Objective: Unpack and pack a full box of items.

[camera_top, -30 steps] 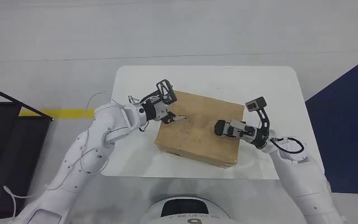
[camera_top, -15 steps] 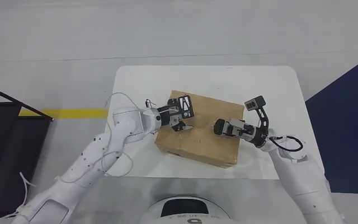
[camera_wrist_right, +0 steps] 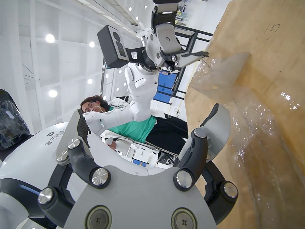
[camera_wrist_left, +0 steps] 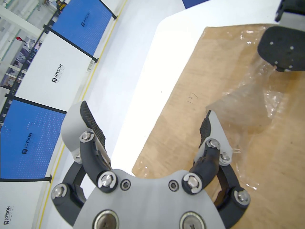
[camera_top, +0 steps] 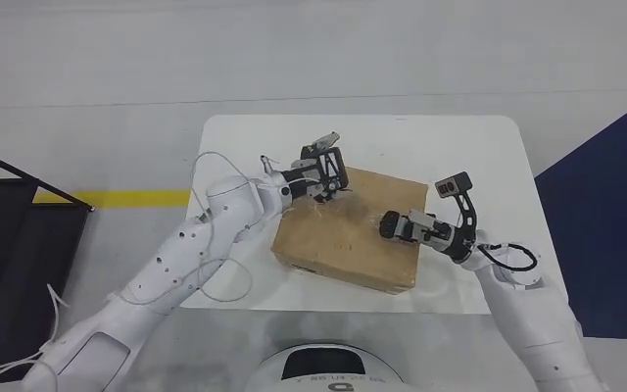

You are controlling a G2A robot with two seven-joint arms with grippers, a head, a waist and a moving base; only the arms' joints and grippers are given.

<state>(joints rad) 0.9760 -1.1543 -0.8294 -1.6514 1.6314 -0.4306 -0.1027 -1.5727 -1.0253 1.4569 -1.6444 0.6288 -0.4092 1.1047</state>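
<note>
A closed cardboard box point(camera_top: 343, 240) sits in the middle of a white counter point(camera_top: 460, 147), turned a little askew. Clear tape point(camera_wrist_left: 245, 110) runs across its lid, and one loose fold of it stands up in a peak.

My left hand point(camera_top: 328, 181) is at the box's 11 o'clock edge, released and holding nothing. From its wrist, one finger hangs over the bare counter and the other over the lid, just beside the raised fold. My right hand point(camera_top: 390, 225) is over the lid toward 3 o'clock, also released and empty, with one finger close against the taped cardboard.

A second ago my left hand was near the lid's 9 o'clock side. It then swung inward toward the middle of the lid. It has now moved away from me to the far corner. My right hand has slid slightly toward 3 o'clock and otherwise kept its place. The box itself has not moved.

I judge that I am still working on the seal. The flaps are down and nothing is out, so unpacking has not begun. The raised fold looks like the place for my next grip.
</note>
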